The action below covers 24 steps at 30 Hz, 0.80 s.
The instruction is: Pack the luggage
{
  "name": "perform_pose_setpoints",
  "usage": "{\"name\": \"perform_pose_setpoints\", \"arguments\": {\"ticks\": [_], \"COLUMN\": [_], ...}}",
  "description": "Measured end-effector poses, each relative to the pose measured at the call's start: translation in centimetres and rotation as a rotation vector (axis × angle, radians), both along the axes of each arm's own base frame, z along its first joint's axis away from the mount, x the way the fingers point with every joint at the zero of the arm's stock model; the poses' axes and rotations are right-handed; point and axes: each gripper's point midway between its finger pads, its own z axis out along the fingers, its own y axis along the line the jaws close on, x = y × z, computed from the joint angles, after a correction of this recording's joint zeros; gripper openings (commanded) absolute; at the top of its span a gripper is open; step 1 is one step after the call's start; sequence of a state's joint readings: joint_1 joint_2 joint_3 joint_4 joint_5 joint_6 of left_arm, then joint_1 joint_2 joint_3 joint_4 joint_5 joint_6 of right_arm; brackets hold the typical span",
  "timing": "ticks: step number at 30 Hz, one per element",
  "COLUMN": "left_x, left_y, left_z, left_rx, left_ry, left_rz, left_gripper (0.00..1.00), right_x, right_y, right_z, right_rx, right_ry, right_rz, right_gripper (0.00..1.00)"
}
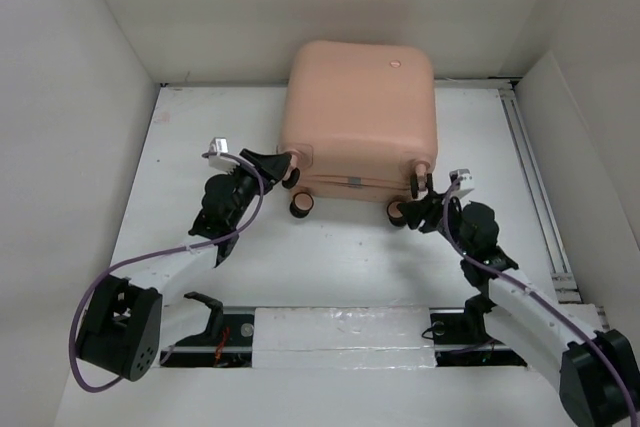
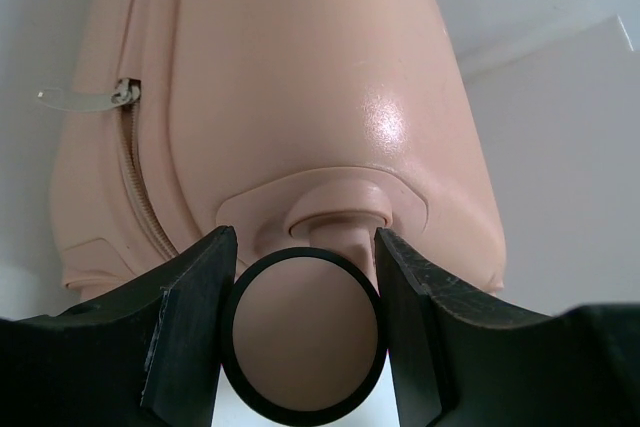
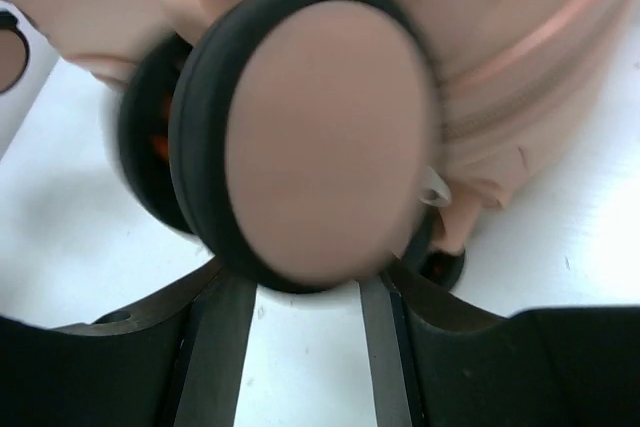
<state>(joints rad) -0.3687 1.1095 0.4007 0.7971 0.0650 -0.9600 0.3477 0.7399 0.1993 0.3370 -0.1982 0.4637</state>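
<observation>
The peach-pink luggage [image 1: 360, 112] lies shut and flat at the back middle of the white table, wheels toward me. It also shows in the left wrist view [image 2: 300, 97] and the right wrist view [image 3: 520, 47]. My left gripper [image 1: 285, 169] [image 2: 305, 337] has its fingers against both sides of the near-left caster wheel [image 2: 305, 332]. My right gripper [image 1: 418, 209] [image 3: 305, 297] is at the near-right caster wheel [image 3: 320, 137]. That wheel is blurred and covers the fingertips, and the fingers stand apart beneath it.
White walls close in the table on the left, back and right. A metal rail [image 1: 535, 197] runs along the right side. A taped white strip [image 1: 340, 332] lies across the front between the arm bases. Another wheel [image 1: 301, 205] sits by the left gripper. A zipper pull [image 2: 80, 99] sticks out from the luggage's side.
</observation>
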Motion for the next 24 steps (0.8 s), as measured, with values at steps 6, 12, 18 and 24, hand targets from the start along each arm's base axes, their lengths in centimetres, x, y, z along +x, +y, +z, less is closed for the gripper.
{"name": "perform_pose_setpoints", "arguments": {"ticks": [6, 12, 18, 24], "left_x": [-0.7, -1.1, -1.4, -1.6], "left_y": [-0.9, -1.3, -1.4, -1.5], "left_z": [0.1, 0.2, 0.2, 0.1], "left_rx": [-0.014, -0.01, 0.006, 0.007], "left_ry": [0.003, 0.003, 0.003, 0.004], "left_rz": [-0.056, -0.079, -0.088, -0.096], "left_gripper": [0.0, 0.0, 0.0, 0.0], "right_x": [2.3, 2.5, 1.3, 3.1], "right_y": [0.3, -0.5, -2.6, -3.0], "right_z": [0.1, 0.6, 3.4, 2.3], "right_rx": [-0.013, -0.023, 0.039, -0.029], "right_ry": [-0.002, -0.011, -0.138, -0.07], "right_rz": [-0.025, -0.07, -0.171, -0.185], "right_gripper": [0.49, 0.46, 0.51, 0.5]}}
